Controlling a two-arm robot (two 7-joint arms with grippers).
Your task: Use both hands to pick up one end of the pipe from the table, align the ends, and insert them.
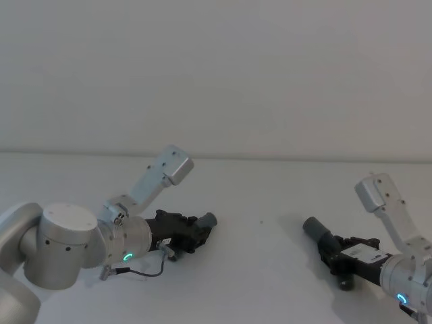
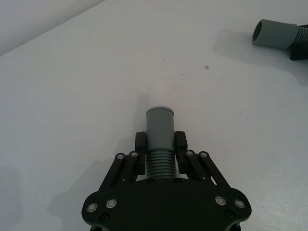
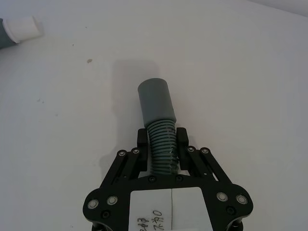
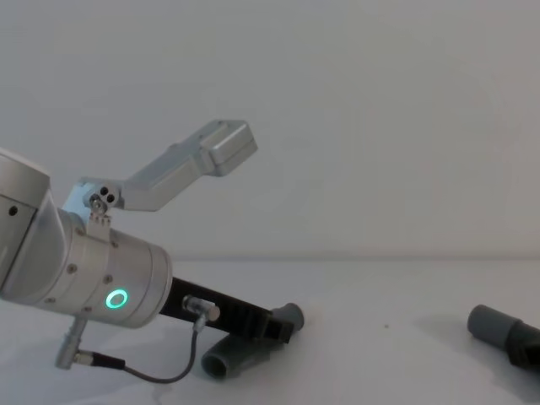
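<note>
While the two are well apart, left pincer (image 2: pixel 160 144) clamps white-tipped piece (image 2: pixel 160 122) by its ribs, right pincer (image 3: pixel 162 139) clamps socket piece (image 3: pixel 155 103) likewise; right's white label (image 3: pixel 171 207) scrawl unreadable.

White table (image 1: pixel 270 270); left pipe piece (image 1: pixel 206 221) and right pipe piece (image 1: pixel 316 229) low, well apart.

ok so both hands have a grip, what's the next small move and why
Probably swing both hands inward to line the ends up. The left hand is shut on the elbow piece and the right hand on the straight piece, both at the ribs, but the white tip and socket end sit far apart over the table, not in line.
</note>
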